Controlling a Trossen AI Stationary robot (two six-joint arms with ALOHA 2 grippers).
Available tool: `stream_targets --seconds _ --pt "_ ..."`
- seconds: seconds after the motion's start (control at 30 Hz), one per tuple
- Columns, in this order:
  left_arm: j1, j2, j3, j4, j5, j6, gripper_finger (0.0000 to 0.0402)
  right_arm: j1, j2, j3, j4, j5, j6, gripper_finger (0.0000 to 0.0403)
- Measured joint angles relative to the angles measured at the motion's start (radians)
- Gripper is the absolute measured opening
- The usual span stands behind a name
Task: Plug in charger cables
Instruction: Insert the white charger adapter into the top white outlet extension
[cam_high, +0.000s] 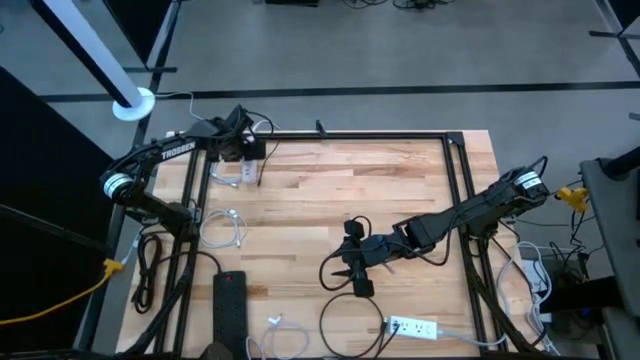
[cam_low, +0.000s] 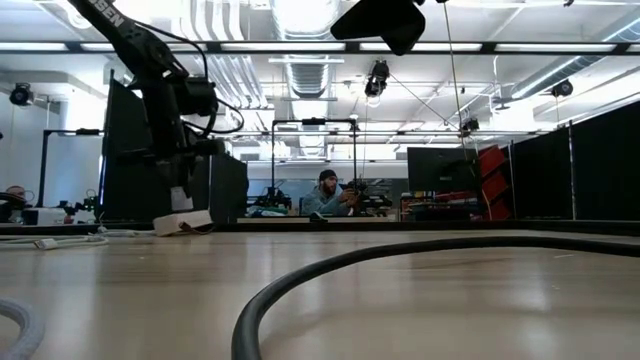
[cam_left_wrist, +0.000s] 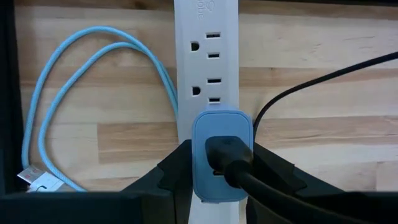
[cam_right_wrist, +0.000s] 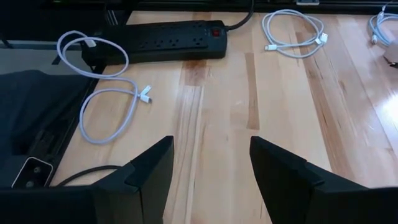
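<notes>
Pale wood planks make up the bench (cam_high: 330, 190), framed by a dark rail. At its far left corner the left gripper (cam_left_wrist: 214, 186) has its jaws closed on a light blue charger block (cam_left_wrist: 222, 152), which sits pressed against the end of a white power strip (cam_left_wrist: 208, 56); a black cable (cam_left_wrist: 323, 81) runs out of the block's face. Two free outlet pairs show on the strip beyond it. Just beside the strip lies a looped light blue charger cable (cam_left_wrist: 93, 93), its plug end resting near the bench edge.

The right gripper (cam_right_wrist: 211, 168) hovers over the middle of the bench, toward the near side, jaws spread apart and empty. Ahead of it lies a black power strip (cam_right_wrist: 168, 40), with a white charger cable (cam_right_wrist: 102, 93) coiled at the near left edge and another white coil (cam_right_wrist: 295, 31) farther along. A second white power strip (cam_high: 412, 327) rests at the near right, with a black cord (cam_high: 350, 300) looped beside it. A yellow cord (cam_high: 60, 295) trails off the left side.
</notes>
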Motion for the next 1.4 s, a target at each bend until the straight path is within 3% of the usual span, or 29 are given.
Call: stream_targets --seconds 0.5,0.63,1.17,1.4 --pt "-0.037 -0.01 -0.139 0.171 -0.028 0.009 0.0116 0.002 0.0 0.0 0.008 0.019 -0.005 0.0195" --pt "-0.062 -0.008 -0.14 0.174 -0.068 0.029 0.0116 0.002 0.0 0.0 0.024 0.018 -0.005 0.0195" --pt "-0.084 -0.006 -0.138 0.126 -0.054 0.062 0.0116 0.002 0.0 0.0 0.03 0.018 -0.015 0.0196" --pt "-0.149 -0.006 -0.138 0.091 -0.101 0.074 0.0116 0.0 0.0 0.0 0.032 0.019 -0.031 0.0194"
